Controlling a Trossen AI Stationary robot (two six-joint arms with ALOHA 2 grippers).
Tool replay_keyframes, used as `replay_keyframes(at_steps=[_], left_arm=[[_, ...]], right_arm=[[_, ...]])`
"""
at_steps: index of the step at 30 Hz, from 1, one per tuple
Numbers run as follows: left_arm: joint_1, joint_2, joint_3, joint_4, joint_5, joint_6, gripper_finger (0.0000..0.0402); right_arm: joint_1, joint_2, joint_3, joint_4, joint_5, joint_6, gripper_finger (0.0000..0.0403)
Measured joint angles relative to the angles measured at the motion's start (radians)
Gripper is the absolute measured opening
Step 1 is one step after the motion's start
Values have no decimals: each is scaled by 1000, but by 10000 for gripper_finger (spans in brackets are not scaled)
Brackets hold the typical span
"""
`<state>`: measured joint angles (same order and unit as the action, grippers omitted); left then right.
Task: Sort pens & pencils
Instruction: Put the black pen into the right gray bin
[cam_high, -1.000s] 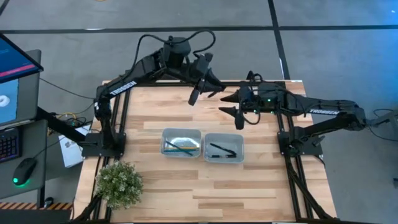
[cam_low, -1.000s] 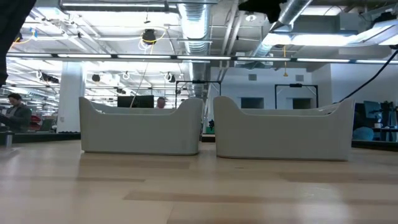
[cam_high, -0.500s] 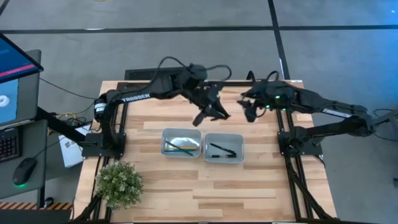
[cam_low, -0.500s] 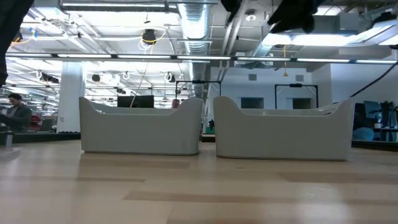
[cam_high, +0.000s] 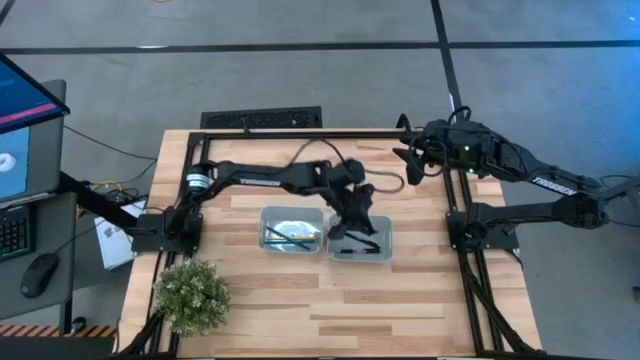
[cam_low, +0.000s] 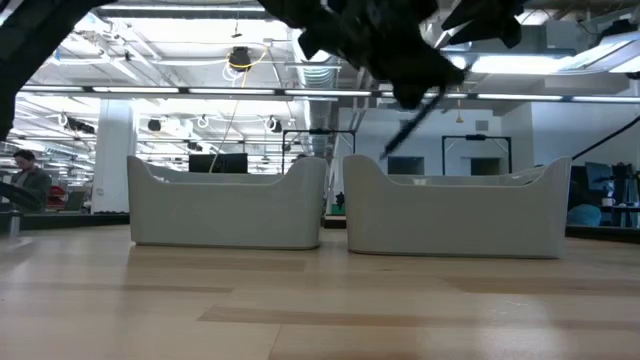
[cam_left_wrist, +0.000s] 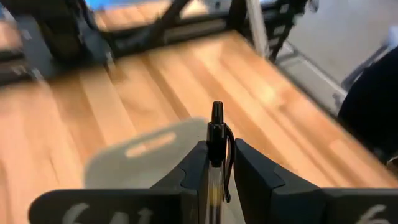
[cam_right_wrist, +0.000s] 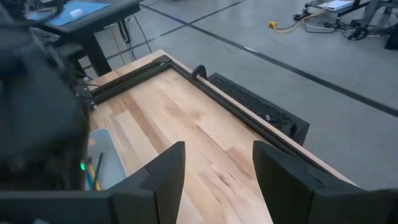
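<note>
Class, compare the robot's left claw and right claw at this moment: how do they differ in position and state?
The left claw is shut on a black pen; the right claw is open and empty. The left claw hangs over the right tray; the right claw waits at the table's far right corner. Both are dark and two-fingered.

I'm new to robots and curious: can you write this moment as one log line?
left fingers: shut on thin black pen | position: above right grey tray | right fingers: open, empty, at table's far right corner
</note>
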<state>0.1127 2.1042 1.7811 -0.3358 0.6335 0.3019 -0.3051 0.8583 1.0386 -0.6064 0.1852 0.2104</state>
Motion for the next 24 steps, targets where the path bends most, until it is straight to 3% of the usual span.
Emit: replay_keyframes(at_steps=[6, 13, 24], left_arm=[[-21, 89, 0, -16, -25, 18, 49], [-22, 109, 1, -37, -151, -78, 49], [-23, 109, 1, -51, -122, -59, 59]], right_arm=[[-5, 13, 0, -1, -1, 2, 210], [-4, 14, 0, -33, -1, 2, 210], [-4, 14, 0, -54, -1, 2, 210]])
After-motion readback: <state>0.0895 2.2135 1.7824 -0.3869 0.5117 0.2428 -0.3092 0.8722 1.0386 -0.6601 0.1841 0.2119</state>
